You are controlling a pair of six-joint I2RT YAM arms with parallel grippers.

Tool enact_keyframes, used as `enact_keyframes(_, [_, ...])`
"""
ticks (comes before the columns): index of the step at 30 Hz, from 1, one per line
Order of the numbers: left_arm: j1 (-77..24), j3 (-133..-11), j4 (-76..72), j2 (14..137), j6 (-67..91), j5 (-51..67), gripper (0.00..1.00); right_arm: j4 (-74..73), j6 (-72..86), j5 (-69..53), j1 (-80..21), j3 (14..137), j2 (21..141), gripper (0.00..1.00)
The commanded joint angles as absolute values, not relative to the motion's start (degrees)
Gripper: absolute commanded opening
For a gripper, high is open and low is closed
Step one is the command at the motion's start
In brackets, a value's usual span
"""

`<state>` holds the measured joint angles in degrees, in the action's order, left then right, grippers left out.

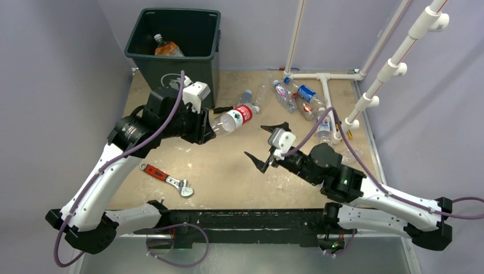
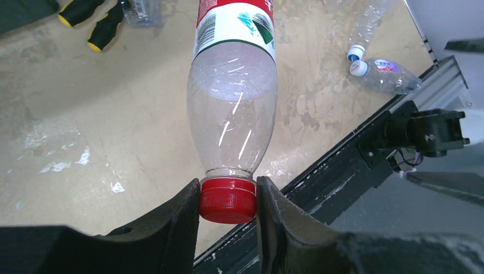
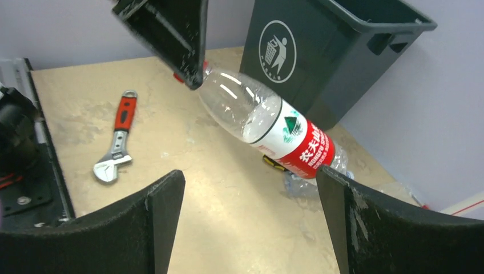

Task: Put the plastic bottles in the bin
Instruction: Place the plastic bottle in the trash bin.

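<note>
Plastic bottle (image 3: pixel 242 108), red-white label (image 3: pixel 299 142) w/ Chinese chars, cap (image 2: pixel 227 201) in left hand (image 2: pixel 228 191)

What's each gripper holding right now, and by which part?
The left gripper pinches the red-labelled bottle by its red cap. The right gripper is open, holding nothing.

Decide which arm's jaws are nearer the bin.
Left. The left arm, jaws shut on a bottle, sits just in front of the bin; the right arm, jaws open, is farther off, mid-table.
</note>
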<state>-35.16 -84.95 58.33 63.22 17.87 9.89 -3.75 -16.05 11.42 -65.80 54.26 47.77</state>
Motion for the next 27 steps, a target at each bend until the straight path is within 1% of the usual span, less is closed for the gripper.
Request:
enact_keyframes(1, [-35.33, -90.05, 61.1, 63.89, 18.02, 5.34, 0.0, 12.35, -27.66, 16.85, -68.14, 45.96, 44.63, 0.91])
enact_keyframes(4, [-35.33, -90.16, 61.05, 63.54, 18.01, 4.57, 0.0, 16.45, -31.34, 17.11, -69.08, 44.41, 46.67, 0.98])
enact_keyframes(5, [-35.33, -89.78, 60.9, 63.29, 18.02, 4.41, 0.0, 18.03, -33.03, 16.94, -69.39, 43.71, 47.47, 0.99])
enact_keyframes(15, [-35.28, -85.24, 58.39, 58.83, 18.12, 7.34, 0.0, 32.9, -51.9, 21.17, -72.15, 41.55, 60.79, 0.99])
enact_keyframes(24, [-35.33, -83.94, 58.65, 56.6, 17.8, 9.16, 0.0, 42.93, -60.33, 22.76, -72.25, 42.25, 68.61, 0.99])
enact_keyframes(27, [-35.25, -83.19, 58.69, 56.46, 17.83, 9.45, 0.0, 44.1, -62.35, 23.43, -72.25, 43.49, 71.05, 0.99])
